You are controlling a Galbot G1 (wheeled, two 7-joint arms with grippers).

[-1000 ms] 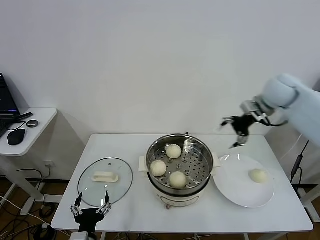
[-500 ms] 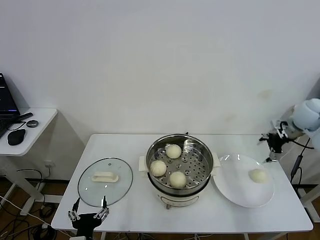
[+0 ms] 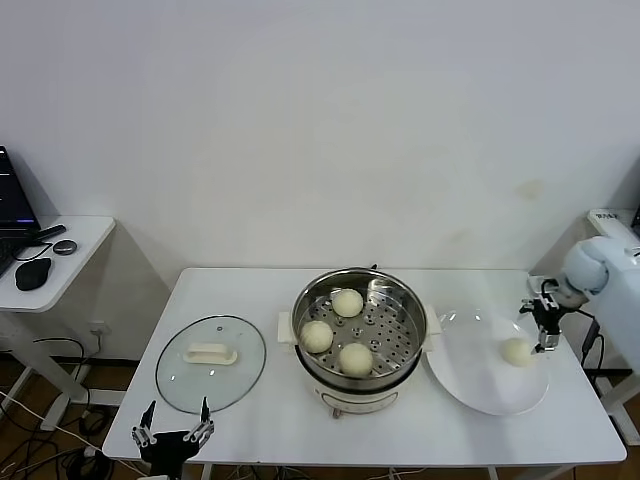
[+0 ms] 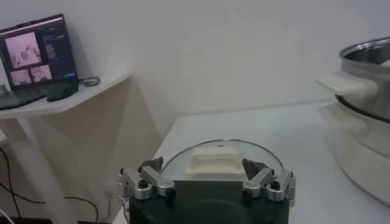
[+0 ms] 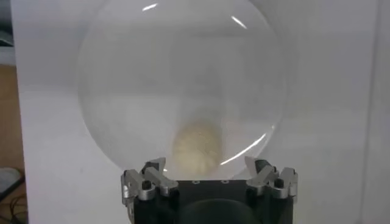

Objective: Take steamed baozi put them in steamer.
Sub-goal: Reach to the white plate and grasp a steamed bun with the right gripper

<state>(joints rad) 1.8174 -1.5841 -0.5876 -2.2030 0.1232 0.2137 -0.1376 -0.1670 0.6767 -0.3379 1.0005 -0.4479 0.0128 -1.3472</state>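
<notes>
At the near edge of the white bench (image 3: 300, 420), the left claw (image 3: 168, 436) hangs spread wide and empty just short of the round glass lid with a white handle (image 3: 210, 362), which lies flat at about nine o'clock from the large shiny steel steamer with a perforated tray (image 3: 360, 338); three small pale cream-white baozi (image 3: 355, 357) sit on that tray. To the steamer's three o'clock, the fourth round cream baozi (image 3: 517, 351) rests toward the right side of the flat white round plate (image 3: 470, 375). The right claw (image 3: 545, 322) hovers at roughly one o'clock from it, near but not touching, fingers (image 5: 144, 180) released wide and gripping nothing.
</notes>
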